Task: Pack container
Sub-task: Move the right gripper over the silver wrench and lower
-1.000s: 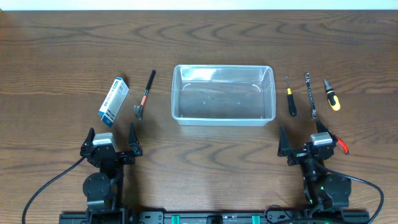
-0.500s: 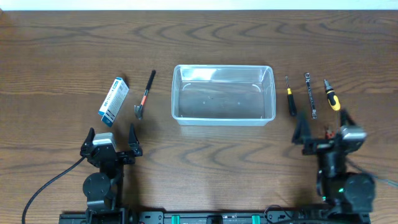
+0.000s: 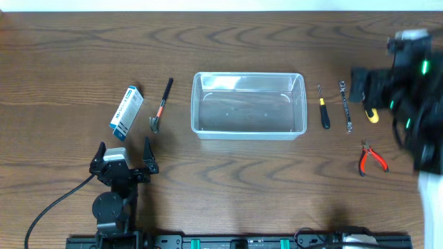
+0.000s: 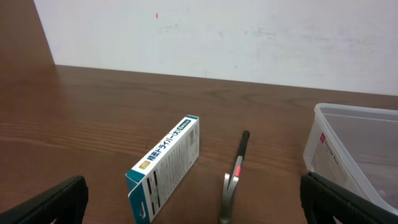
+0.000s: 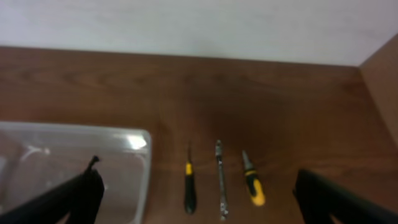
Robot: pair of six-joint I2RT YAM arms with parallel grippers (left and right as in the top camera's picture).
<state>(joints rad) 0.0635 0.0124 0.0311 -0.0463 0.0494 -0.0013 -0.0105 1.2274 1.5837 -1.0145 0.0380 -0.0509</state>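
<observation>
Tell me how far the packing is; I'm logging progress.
Done: nothing, the container is empty. In hand: nothing; the left pincer and right pincer are open. Left: box, hammer, black screwdriver, wrench, yellow screwdriver, pliers, all on the table.

The wood table [image 3: 228,187] holds a clear container [image 3: 196,104]. A box [image 3: 126,112] and hammer [image 3: 161,105] lie at nine o'clock, wrench [image 3: 345,105] and pliers [image 3: 370,158] at three.

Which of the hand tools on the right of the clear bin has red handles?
The pliers, lying alone apart from the row. The slim screwdriver and stubby screwdriver are black and yellow; the wrench is metal.
</observation>
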